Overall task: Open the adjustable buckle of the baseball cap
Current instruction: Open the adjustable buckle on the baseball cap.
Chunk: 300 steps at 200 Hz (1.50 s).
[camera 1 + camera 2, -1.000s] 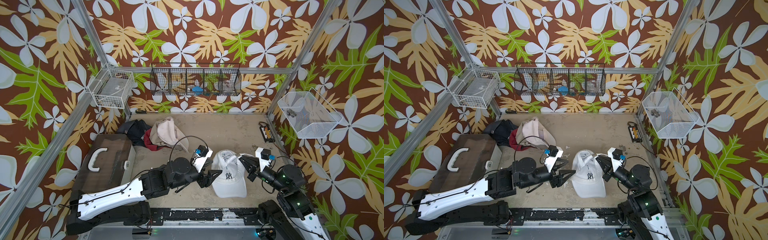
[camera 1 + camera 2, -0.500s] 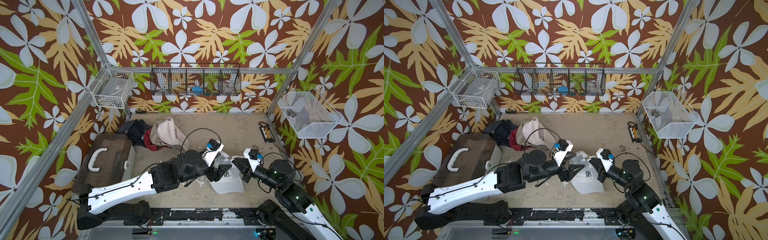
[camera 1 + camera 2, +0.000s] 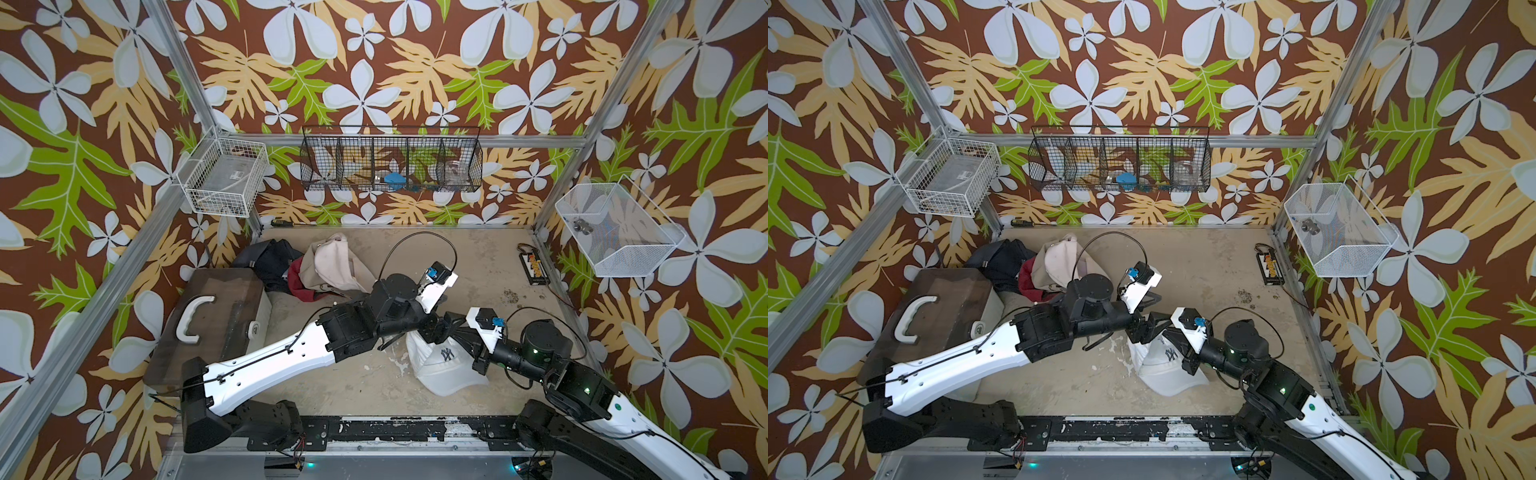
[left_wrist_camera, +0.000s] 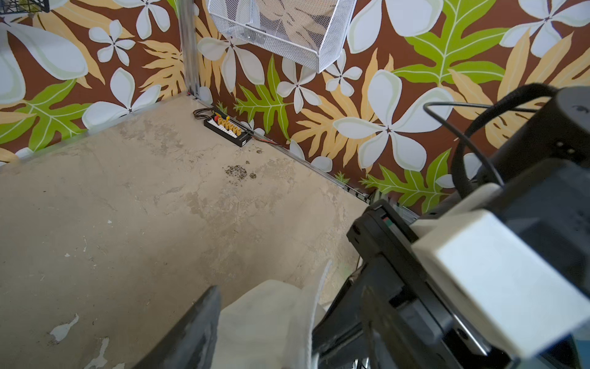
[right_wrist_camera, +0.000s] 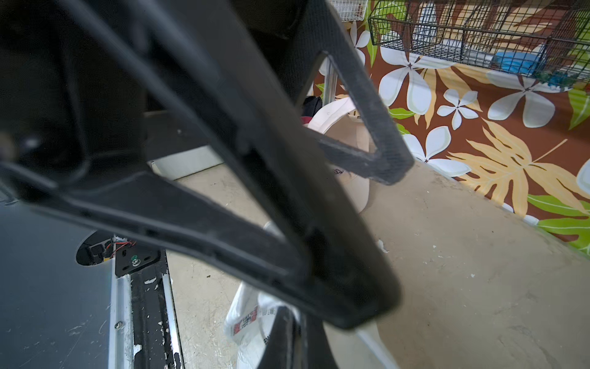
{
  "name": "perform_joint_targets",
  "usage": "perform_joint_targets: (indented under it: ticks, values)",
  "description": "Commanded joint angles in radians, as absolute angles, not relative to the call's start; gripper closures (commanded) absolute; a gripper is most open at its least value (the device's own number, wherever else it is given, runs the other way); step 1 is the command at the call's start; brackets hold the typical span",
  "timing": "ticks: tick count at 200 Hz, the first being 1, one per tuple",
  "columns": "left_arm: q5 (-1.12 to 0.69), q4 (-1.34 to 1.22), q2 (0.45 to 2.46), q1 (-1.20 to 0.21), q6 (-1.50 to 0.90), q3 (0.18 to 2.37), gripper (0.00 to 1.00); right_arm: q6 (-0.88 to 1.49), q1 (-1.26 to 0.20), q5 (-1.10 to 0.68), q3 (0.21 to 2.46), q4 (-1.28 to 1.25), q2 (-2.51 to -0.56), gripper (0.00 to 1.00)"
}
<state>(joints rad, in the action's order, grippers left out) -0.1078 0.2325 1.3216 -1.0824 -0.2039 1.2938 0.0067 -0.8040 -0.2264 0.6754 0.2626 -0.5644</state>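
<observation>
Brown case (image 3: pixel 216 316) with a white handle sits at the left edge of the counter (image 3: pixel 478 266). A heap of caps (image 3: pixel 328 266) lies behind it, toward the back-left corner. Left end effector (image 3: pixel 441 329) is mid-counter and open, fingers (image 5: pixel 376 153) spread. White cap (image 3: pixel 446 368) is front-middle on the counter, logo up, brim toward the front edge, back end raised where both end effectors meet. Its fabric is just beside one left finger. Buckle hidden. Right end effector (image 3: pixel 462 337) is closed, pinching the cap's back edge, inner label showing in the right wrist view. Black connector board (image 3: pixel 533 268) lies at the right edge.
</observation>
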Motion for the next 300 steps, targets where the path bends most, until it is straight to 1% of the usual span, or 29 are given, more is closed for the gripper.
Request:
perform_joint_targets:
  ticks: [1, 42, 70, 116, 159, 190, 224, 300]
  values:
    - [-0.168, 0.281, 1.321, -1.08, -0.174, 1.308, 0.31, -0.009, -0.813, -0.176, 0.69, 0.24, -0.568, 1.0]
    - [-0.198, 0.345, 1.342, -1.078, -0.154, 1.325, 0.36, -0.012, -0.818, -0.17, 0.696, 0.242, -0.569, 1.0]
    - [-0.193, 0.368, 1.359, -1.078, -0.141, 1.339, 0.37, -0.013, -0.831, -0.163, 0.699, 0.242, -0.574, 1.0]
    - [-0.196, 0.392, 1.388, -1.069, -0.126, 1.366, 0.4, -0.026, -0.896, -0.102, 0.704, 0.248, -0.585, 1.0]
    - [-0.208, 0.405, 1.393, -1.061, -0.119, 1.364, 0.46, -0.035, -0.938, -0.06, 0.716, 0.254, -0.593, 1.0]
    - [-0.225, 0.406, 1.396, -1.034, -0.118, 1.349, 0.48, -0.034, -0.957, -0.054, 0.72, 0.249, -0.604, 1.0]
    - [-0.281, 0.373, 1.361, -0.982, -0.135, 1.318, 0.49, -0.032, -0.989, -0.023, 0.726, 0.251, -0.603, 1.0]
    - [-0.319, 0.396, 1.334, -0.982, -0.141, 1.327, 0.5, -0.037, -0.996, -0.012, 0.718, 0.233, -0.622, 1.0]
